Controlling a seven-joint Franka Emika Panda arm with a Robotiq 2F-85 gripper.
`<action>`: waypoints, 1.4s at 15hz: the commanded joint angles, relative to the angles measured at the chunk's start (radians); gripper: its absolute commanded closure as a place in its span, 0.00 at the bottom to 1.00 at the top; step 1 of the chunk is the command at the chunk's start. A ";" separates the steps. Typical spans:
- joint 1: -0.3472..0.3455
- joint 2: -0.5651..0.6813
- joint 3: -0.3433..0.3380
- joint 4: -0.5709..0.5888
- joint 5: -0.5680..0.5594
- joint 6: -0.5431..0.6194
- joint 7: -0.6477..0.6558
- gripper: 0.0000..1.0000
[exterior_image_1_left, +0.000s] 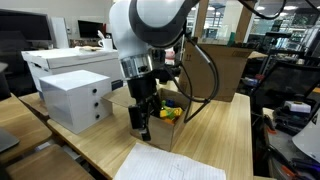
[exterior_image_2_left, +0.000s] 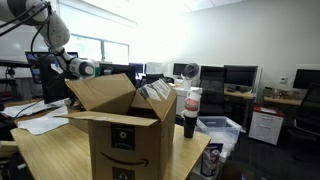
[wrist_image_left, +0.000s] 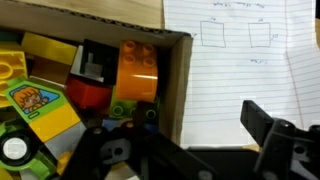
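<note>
My gripper (wrist_image_left: 185, 138) is open and empty. It hangs over the right wall of a small open cardboard box (wrist_image_left: 176, 80). One black finger is over the box's inside, the other over a sheet of paper (wrist_image_left: 240, 60). The box holds several toy blocks: an orange one (wrist_image_left: 138, 70), a red one (wrist_image_left: 90, 95), a yellow one (wrist_image_left: 45, 50) and a green one (wrist_image_left: 125, 108). In an exterior view the gripper (exterior_image_1_left: 143, 115) is at the near side of the box (exterior_image_1_left: 165, 128), low over the table. In the other exterior view it is hidden behind a large box.
A white drawer unit stands beside the gripper on the wooden table (exterior_image_1_left: 225, 140). A tall cardboard box (exterior_image_1_left: 225, 65) stands behind. A large open shipping box (exterior_image_2_left: 120, 125) fills one exterior view, with a dark bottle (exterior_image_2_left: 190, 112) beside it. The paper (exterior_image_1_left: 170, 165) lies near the table's front edge.
</note>
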 joint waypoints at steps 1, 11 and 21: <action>0.020 0.011 -0.014 0.004 -0.013 0.008 0.033 0.32; 0.022 -0.038 -0.072 -0.041 -0.089 -0.012 0.076 0.92; 0.021 -0.133 -0.098 -0.100 -0.141 -0.086 0.165 0.97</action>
